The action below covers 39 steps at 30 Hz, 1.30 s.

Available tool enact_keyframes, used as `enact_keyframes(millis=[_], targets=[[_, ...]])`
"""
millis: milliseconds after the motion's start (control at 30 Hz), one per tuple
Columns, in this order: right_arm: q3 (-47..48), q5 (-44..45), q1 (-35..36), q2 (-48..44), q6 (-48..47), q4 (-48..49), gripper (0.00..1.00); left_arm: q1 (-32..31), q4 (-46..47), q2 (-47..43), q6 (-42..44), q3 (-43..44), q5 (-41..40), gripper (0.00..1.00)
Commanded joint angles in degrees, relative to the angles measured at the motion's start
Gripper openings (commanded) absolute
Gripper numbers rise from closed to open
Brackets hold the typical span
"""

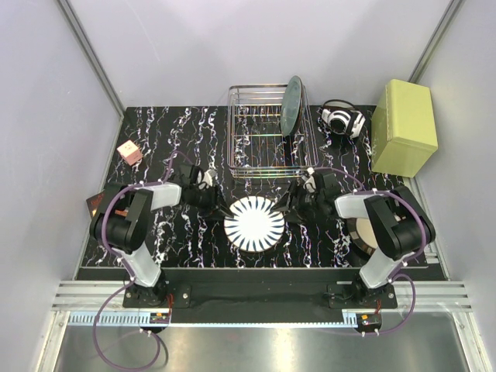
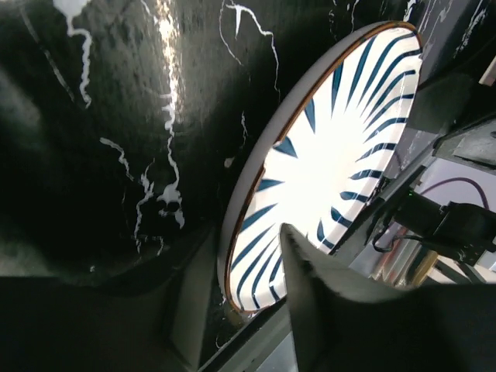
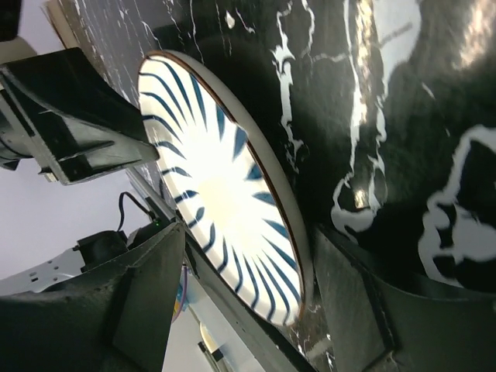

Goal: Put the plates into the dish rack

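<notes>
The white plate with dark radial stripes [image 1: 254, 223] lies flat on the black marbled table between my two grippers. My left gripper [image 1: 211, 203] is open, its jaws straddling the plate's left rim [image 2: 244, 232]. My right gripper [image 1: 294, 205] is open, its jaws straddling the plate's right rim [image 3: 252, 232]. The plate fills the left wrist view [image 2: 333, 147] and the right wrist view [image 3: 217, 178]. The silver wire dish rack [image 1: 256, 143] stands behind, with a teal plate [image 1: 292, 105] upright at its right end. A beige plate [image 1: 364, 232] lies partly hidden under my right arm. The pale green-blue plate is in the rack.
A yellow-green box [image 1: 403, 128] stands at the back right, with a white and black headset [image 1: 343, 120] beside it. A pink cube [image 1: 129, 152] and a dark reddish object [image 1: 97, 203] lie at the left. Grey walls enclose the table.
</notes>
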Motion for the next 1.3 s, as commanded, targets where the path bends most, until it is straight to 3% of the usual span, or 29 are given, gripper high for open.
enact_keyframes(millis=[0, 200, 267, 467, 700, 800, 867, 933, 967, 1000, 1067, 1100, 1267], targets=[[-0.47, 2.63, 0.99, 4.75, -0.25, 0.44, 0.73, 0.06, 2.82, 3.55, -2.06, 0.82, 3.49, 0.30], [-2.76, 1.66, 3.89, 2.56, 0.99, 1.41, 0.67, -0.03, 5.37, 4.70, -3.82, -0.14, 4.73, 0.05], [-2.32, 0.34, 4.25, 3.09, 0.81, 1.24, 0.66, 0.06, 5.99, 4.70, -4.26, -0.15, 4.81, 0.01], [-2.23, 0.33, 5.04, 3.27, 1.25, 2.20, 0.58, 0.06, 6.78, 4.62, -4.35, 0.03, 5.17, 0.00], [-1.36, 7.19, 4.60, -1.74, 5.37, 1.41, 0.51, -0.03, 5.99, 0.49, -3.38, -2.95, 4.91, 0.00], [-0.57, 6.06, 4.69, -1.66, 7.22, 2.64, 0.30, -0.38, 7.04, -1.71, -3.91, -4.89, 4.55, 0.01], [-0.04, 5.26, 4.60, -1.92, 7.84, 2.82, 0.03, -0.73, 7.22, -3.37, -4.17, -6.03, 4.20, 0.02], [0.05, 5.17, 4.69, -2.79, 7.32, 1.68, 0.00, -1.17, 7.22, -4.52, -4.87, -6.47, 3.77, 0.04], [0.14, 4.73, 4.60, -3.93, 6.71, 1.24, 0.00, -1.35, 7.22, -5.66, -5.05, -6.73, 3.76, 0.07], [0.40, 4.12, 4.43, -4.55, 5.92, 0.36, 0.00, -1.44, 6.70, -6.36, -5.23, -6.56, 3.67, 0.25], [4.43, 2.02, 4.08, -6.13, 0.24, -8.13, 0.00, -1.35, -0.29, -9.60, -2.43, -3.25, -0.79, 0.49], [6.36, 1.31, 4.07, -6.66, -2.59, -12.61, 0.00, -1.00, -2.95, -11.10, 2.63, -1.74, -2.03, 0.98], [20.77, 1.56, 4.16, -10.96, -16.03, -28.98, 0.00, 2.33, -19.65, -19.98, 16.90, 9.77, -12.13, 0.99]])
